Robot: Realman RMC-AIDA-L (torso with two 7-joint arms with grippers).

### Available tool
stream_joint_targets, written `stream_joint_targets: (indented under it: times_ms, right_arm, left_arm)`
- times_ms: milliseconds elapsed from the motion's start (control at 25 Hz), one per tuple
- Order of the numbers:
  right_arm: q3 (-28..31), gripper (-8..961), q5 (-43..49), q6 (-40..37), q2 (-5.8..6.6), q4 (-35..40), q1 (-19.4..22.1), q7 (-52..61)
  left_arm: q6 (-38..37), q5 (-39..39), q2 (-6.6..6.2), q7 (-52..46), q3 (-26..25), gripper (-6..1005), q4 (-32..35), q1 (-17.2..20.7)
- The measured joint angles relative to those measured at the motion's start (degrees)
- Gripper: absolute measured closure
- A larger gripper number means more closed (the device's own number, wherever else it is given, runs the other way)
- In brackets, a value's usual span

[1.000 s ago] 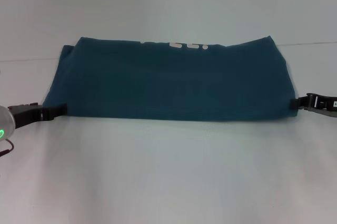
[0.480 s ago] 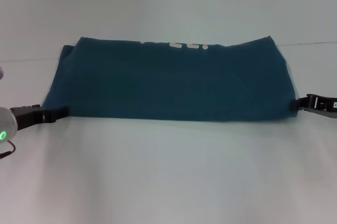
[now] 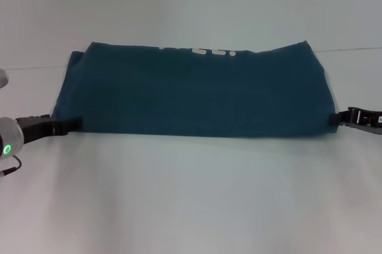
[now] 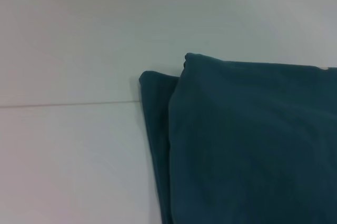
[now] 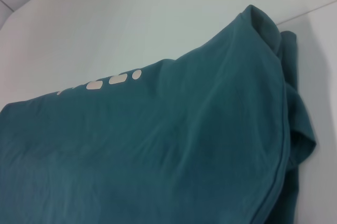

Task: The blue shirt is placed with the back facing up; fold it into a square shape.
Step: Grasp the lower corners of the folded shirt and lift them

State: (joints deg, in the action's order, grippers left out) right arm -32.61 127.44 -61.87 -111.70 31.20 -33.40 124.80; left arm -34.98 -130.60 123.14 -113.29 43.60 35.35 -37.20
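Observation:
The blue shirt (image 3: 197, 93) lies on the white table (image 3: 191, 200) folded into a wide flat band, with a strip of white lettering (image 3: 210, 52) showing along its far edge. My left gripper (image 3: 76, 123) lies low on the table at the band's near left corner, touching the cloth edge. At the near right corner my right gripper (image 3: 335, 118) is shut on the cloth. The left wrist view shows the shirt (image 4: 253, 145) with stacked layers at its far left corner. The right wrist view shows the shirt (image 5: 158, 145) with the lettering (image 5: 113, 79) and a bunched sleeve fold.
A thin seam line (image 3: 352, 49) crosses the table behind the shirt. Bare white tabletop stretches in front of the shirt to the near edge and beyond it at the back.
My left gripper has crept slightly right and up, closer against the shirt's near left corner. The right gripper and the shirt have stayed put.

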Motion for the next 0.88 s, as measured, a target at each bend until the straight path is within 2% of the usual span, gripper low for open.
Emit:
stream_joint_targets:
  times_ms: [600,880]
  right_arm:
    - [-0.1,950,0.0,0.1,-0.16,0.0,-0.2,0.0]
    - [0.0,951,0.0,0.0,-0.19,0.0,-0.2,0.0]
  left_arm:
    - [1.4,0.0,0.0,0.6,0.0,198,0.3,0.2]
    - [1.7,-0.8,0.0,0.7,1.0,354,0.2,0.1]
